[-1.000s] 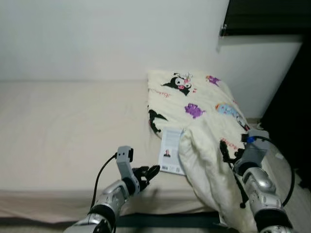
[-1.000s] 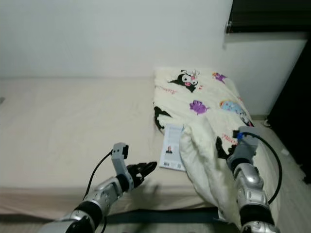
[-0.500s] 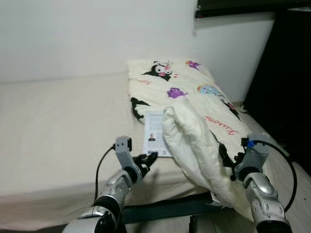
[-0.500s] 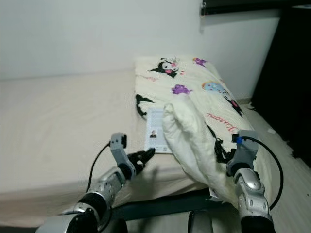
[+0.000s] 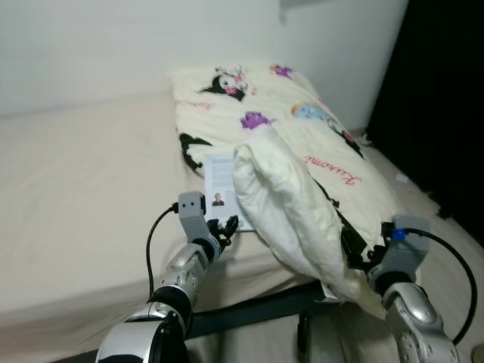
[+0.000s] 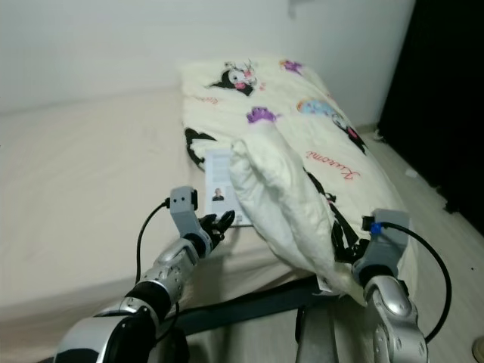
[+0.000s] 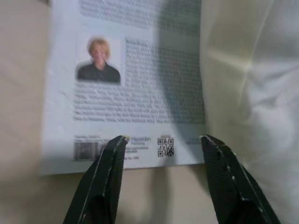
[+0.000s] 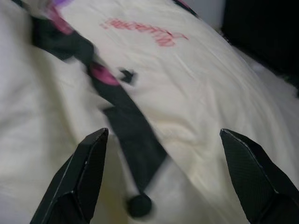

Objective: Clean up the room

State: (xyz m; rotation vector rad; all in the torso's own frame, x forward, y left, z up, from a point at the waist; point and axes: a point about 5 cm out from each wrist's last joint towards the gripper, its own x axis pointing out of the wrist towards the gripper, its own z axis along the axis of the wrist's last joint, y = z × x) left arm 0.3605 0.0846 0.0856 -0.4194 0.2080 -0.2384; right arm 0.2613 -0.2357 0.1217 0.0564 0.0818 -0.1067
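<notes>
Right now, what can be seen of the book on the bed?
The book is a thin white paperback lying flat on the beige bed, back cover up: small portrait photo, blocks of text, barcode and QR code near its lower edge. The folded blanket overlaps its right side. The left end effector, open, points at its near edge.

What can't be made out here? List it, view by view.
- Book: its right part is under the folded blanket in the eye views.
- Book text: blurred in the left wrist view; unreadable.
- Right hand: its fingertips blend into the blanket's black print in the eye views.
- Bed: its left side runs off-frame.
</notes>
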